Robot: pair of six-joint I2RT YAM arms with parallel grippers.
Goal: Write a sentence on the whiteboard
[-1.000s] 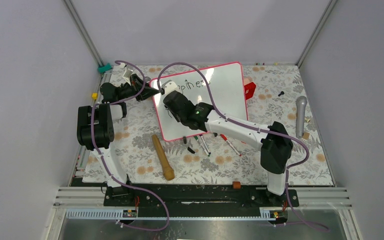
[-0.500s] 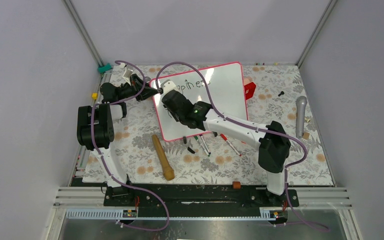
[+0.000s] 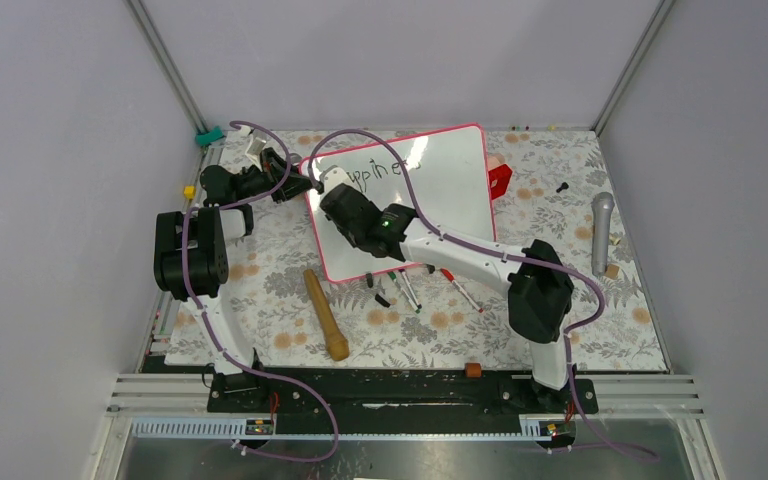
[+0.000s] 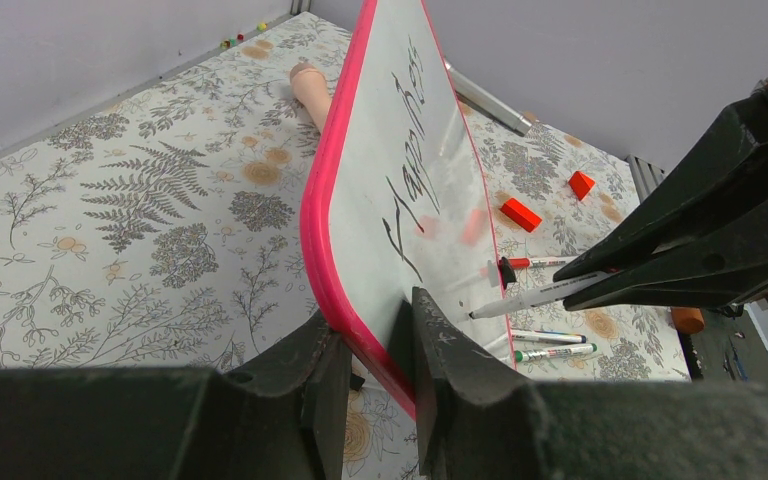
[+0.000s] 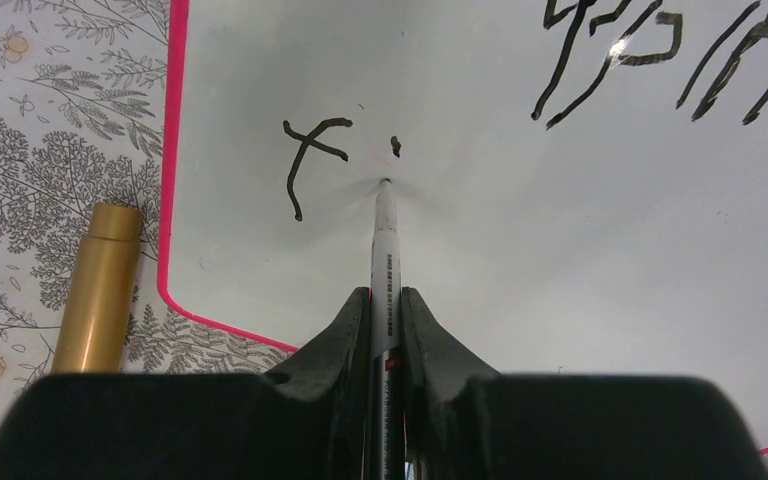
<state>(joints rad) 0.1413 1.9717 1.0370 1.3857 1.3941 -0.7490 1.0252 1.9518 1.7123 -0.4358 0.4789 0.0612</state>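
The whiteboard with its pink frame lies at the back of the table. My left gripper is shut on its left corner; in the left wrist view the fingers pinch the pink rim. The sentence reads "ppines", with the start hidden under my right arm. My right gripper is shut on a white marker whose tip touches the board just below a dot, to the right of an "f". The left wrist view shows that marker slanting onto the whiteboard.
A gold rod lies in front of the board's left corner. Loose markers and a black cap lie along the board's near edge. Red blocks sit at its right, and a microphone lies far right.
My right gripper has sunk a little over the board with the marker, and its arm has followed. The left gripper and the board have not moved.
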